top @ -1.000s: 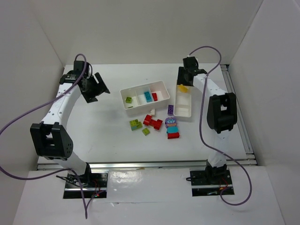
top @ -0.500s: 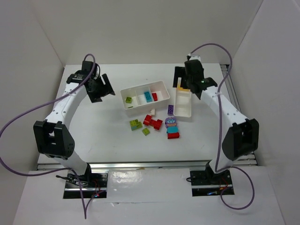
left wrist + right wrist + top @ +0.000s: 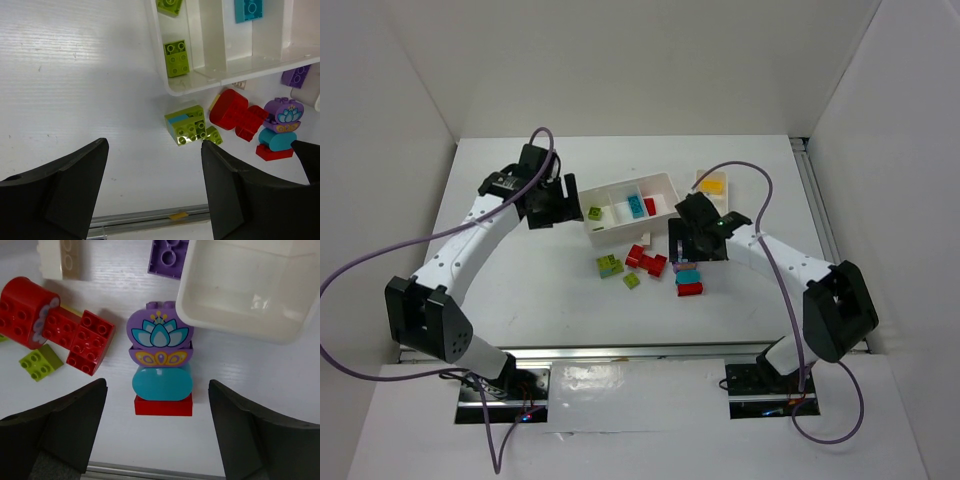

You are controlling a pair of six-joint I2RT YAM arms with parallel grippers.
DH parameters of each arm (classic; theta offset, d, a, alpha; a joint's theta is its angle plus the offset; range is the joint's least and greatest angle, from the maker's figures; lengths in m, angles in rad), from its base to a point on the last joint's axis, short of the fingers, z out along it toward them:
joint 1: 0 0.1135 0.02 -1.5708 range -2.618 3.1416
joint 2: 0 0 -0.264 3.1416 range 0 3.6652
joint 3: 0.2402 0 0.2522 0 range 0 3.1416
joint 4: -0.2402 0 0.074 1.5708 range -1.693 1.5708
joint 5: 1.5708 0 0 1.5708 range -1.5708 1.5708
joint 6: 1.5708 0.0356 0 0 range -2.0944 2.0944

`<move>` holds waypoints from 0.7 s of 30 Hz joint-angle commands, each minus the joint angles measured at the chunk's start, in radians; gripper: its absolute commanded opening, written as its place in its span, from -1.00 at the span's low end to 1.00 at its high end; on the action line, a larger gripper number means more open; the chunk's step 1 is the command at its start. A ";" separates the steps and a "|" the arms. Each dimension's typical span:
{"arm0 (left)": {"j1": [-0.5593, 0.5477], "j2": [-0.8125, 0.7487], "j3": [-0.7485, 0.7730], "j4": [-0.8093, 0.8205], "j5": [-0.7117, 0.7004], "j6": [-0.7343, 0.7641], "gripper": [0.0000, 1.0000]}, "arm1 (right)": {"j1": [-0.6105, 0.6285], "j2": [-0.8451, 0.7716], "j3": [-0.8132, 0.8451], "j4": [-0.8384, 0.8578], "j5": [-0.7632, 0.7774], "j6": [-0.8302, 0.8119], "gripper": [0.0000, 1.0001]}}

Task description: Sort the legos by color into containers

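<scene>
The wide tray [image 3: 620, 228] holds two lime bricks [image 3: 595, 213], a teal brick [image 3: 636, 207] and a red brick [image 3: 650, 206]. The narrow tray [image 3: 725, 200] holds a yellow brick [image 3: 713, 185]. Loose legos lie in front of the trays: lime [image 3: 610, 265], red [image 3: 646, 260], teal [image 3: 688, 276]. My left gripper [image 3: 560, 205] is open and empty at the wide tray's left end [image 3: 210, 80]. My right gripper [image 3: 160, 435] is open above a stack of a purple lotus piece [image 3: 160, 340], a teal piece [image 3: 162, 382] and a red brick [image 3: 163, 406].
A purple brick [image 3: 170, 257] and a white brick [image 3: 60, 260] lie beyond the stack, beside the narrow tray's near corner [image 3: 245, 290]. Red bricks [image 3: 50, 320] and a small lime brick [image 3: 40, 362] lie left of it. White walls enclose the table.
My right arm swung from the narrow tray's far end to above the stack. My left arm moved right towards the wide tray. The yellow brick now shows uncovered.
</scene>
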 commanded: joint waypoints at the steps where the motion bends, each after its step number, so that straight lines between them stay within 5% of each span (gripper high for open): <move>1: -0.025 -0.028 -0.007 0.009 -0.032 0.016 0.71 | -0.009 -0.039 0.005 0.013 -0.040 0.083 0.72; 6: -0.036 -0.005 0.023 -0.001 -0.032 0.006 0.71 | -0.042 0.045 0.056 0.098 -0.096 0.093 0.11; 9: -0.036 -0.005 0.045 -0.001 -0.032 0.006 0.71 | -0.051 0.098 0.086 0.122 -0.106 0.079 -0.07; 15: -0.045 0.013 0.056 -0.001 -0.043 0.006 0.71 | -0.114 0.233 0.174 0.153 -0.058 0.067 -0.31; 21: -0.045 0.025 0.065 -0.001 -0.052 0.006 0.71 | -0.216 0.279 0.172 0.155 0.021 0.065 -0.33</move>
